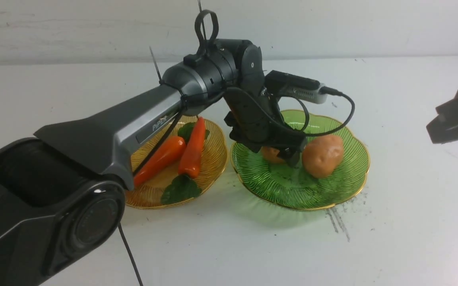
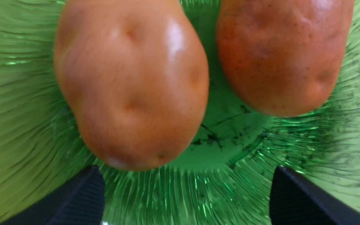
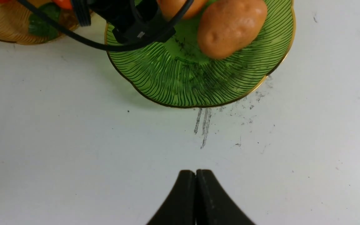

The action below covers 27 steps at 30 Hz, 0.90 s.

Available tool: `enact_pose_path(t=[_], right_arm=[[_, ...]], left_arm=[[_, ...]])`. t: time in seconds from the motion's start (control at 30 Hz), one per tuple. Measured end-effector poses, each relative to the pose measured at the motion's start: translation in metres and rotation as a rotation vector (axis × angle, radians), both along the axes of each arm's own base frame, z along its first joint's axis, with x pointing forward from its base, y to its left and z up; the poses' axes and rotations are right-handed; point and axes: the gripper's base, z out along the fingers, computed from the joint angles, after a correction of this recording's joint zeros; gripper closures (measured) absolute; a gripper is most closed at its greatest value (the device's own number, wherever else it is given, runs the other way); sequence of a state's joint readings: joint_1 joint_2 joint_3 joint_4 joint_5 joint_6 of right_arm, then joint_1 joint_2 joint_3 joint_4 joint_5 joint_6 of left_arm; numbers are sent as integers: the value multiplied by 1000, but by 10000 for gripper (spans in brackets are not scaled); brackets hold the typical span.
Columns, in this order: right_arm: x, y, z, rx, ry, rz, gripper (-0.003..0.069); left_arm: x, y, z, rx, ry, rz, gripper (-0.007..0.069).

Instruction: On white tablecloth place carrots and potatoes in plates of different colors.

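**One brand word, on the left arm**

Printed in pale letters on the grey side panel of the left arm (image 1: 105,135): "PiPER" (image 1: 160,123), with a small i among capitals, slanting along the long link. Found left in the scene, in front of the amber-yellow plate (image 1: 215,155) and partly covering it. Nothing further readable in the front view or in either wrist view.

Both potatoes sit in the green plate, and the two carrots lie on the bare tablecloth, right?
Not quite. The front view shows the two carrots lying in the amber plate, not on the tablecloth. Both potatoes do sit in the green plate.
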<state>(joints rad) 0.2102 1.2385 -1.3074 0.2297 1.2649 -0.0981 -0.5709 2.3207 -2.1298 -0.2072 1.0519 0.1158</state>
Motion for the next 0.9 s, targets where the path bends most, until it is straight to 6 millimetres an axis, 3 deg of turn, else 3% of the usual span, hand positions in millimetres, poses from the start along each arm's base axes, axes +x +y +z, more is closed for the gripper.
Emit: enact_pose_path(t=[0.03, 0.07, 0.13, 0.17, 0.23, 0.3, 0.33, 0.37, 0.47, 0.5, 0.53, 0.6, 0.63, 0.73, 0.8, 0.9], right_arm=[[0, 0, 0, -2, 0, 0, 674], [-3, -3, 2, -20, -15, -5, 674], [-7, -6, 6, -35, -36, -19, 674], [-14, -8, 12, -41, -61, -30, 674], [-30, -15, 24, -49, -127, -50, 674], [-49, -21, 36, -45, -225, -77, 674], [-54, -23, 40, -38, -255, -82, 674], [-78, -30, 50, -16, -387, -115, 674], [-114, -42, 56, 32, -630, -168, 674], [-131, -47, 54, 53, -734, -195, 674], [-132, -48, 49, 53, -741, -199, 674], [-169, -61, 33, 86, -986, -253, 674], [-167, -60, 30, 87, -988, -251, 674], [-192, -67, 6, 101, -1210, -260, 674], [-203, -67, -12, 139, -1342, -241, 674], [-207, -66, -23, 189, -1375, -239, 674]], left_arm=[[0, 0, 1, 1, -2, 0, -22], [-4, 4, 18, -6, -16, 21, 70], [-8, 8, 39, -15, -49, 33, 183], [-14, 13, 59, -16, -81, 36, 330], [-24, 24, 91, -3, -138, 33, 501], [-38, 39, 129, 21, -210, 43, 591], [-38, 39, 129, 21, -209, 45, 591], [-52, 54, 158, 46, -257, 70, 617], [-71, 74, 194, 67, -328, 117, 628], [-80, 83, 210, 68, -369, 133, 628], [-84, 85, 215, 68, -381, 136, 628], [-110, 105, 248, 35, -457, 164, 628], [-112, 106, 250, 33, -461, 164, 628], [-141, 125, 271, 0, -497, 171, 628], [-171, 142, 283, -27, -513, 171, 628], [-197, 159, 287, -38, -523, 172, 628]])
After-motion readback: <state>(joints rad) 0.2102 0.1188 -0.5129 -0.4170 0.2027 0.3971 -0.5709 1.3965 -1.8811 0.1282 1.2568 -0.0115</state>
